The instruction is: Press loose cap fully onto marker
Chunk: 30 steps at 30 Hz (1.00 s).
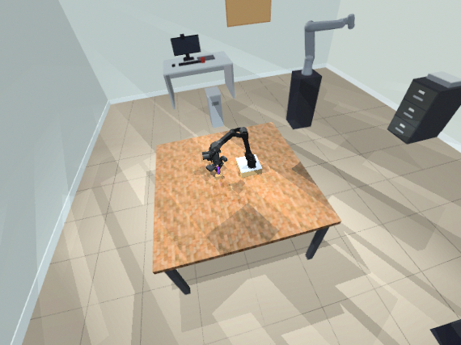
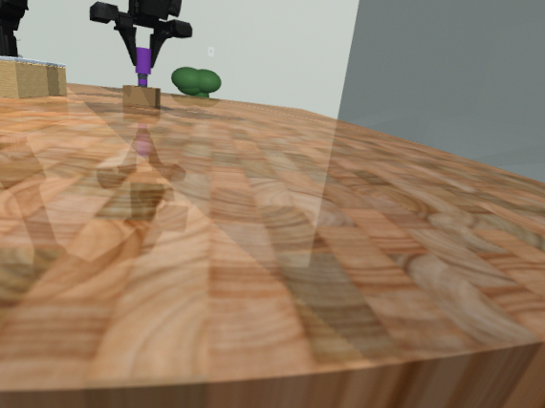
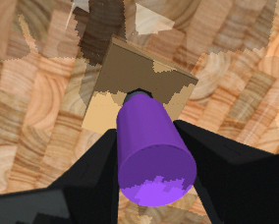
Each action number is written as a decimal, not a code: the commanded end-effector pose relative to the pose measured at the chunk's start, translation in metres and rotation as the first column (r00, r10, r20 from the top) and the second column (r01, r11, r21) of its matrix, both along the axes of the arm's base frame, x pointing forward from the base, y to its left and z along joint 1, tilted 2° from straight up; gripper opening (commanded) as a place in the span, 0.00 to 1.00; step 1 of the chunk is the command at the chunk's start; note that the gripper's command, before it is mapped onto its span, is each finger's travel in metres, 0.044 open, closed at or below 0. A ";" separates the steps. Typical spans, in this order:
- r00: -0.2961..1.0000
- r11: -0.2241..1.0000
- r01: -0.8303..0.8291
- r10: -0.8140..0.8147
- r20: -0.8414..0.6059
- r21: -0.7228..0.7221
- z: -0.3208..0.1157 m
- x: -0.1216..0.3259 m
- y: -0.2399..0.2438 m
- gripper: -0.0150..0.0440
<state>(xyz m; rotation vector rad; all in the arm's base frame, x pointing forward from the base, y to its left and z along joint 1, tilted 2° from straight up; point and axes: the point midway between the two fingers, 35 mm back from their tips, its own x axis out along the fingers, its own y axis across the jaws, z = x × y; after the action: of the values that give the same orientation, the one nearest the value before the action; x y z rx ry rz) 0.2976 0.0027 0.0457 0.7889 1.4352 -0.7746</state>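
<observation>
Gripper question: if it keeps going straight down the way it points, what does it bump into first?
The gripper points straight down, shut on the purple cap, which already sits over the marker. Going on down, the cap would probably press further onto the marker, then meet the wooden holder block.
</observation>
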 end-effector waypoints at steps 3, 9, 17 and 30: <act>1.000 1.000 -0.004 0.004 -0.002 -0.003 -0.004 -0.001 0.000 0.25; 1.000 1.000 0.000 0.000 -0.003 0.000 -0.003 -0.001 0.000 0.30; 1.000 1.000 0.000 0.000 -0.003 0.000 -0.003 -0.001 0.000 0.65; 1.000 1.000 0.000 0.000 -0.003 0.000 0.034 0.002 0.000 1.00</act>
<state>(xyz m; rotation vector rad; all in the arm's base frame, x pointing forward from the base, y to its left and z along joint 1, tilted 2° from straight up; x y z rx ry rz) 0.2946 0.0027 0.0520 0.7823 1.4552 -0.7859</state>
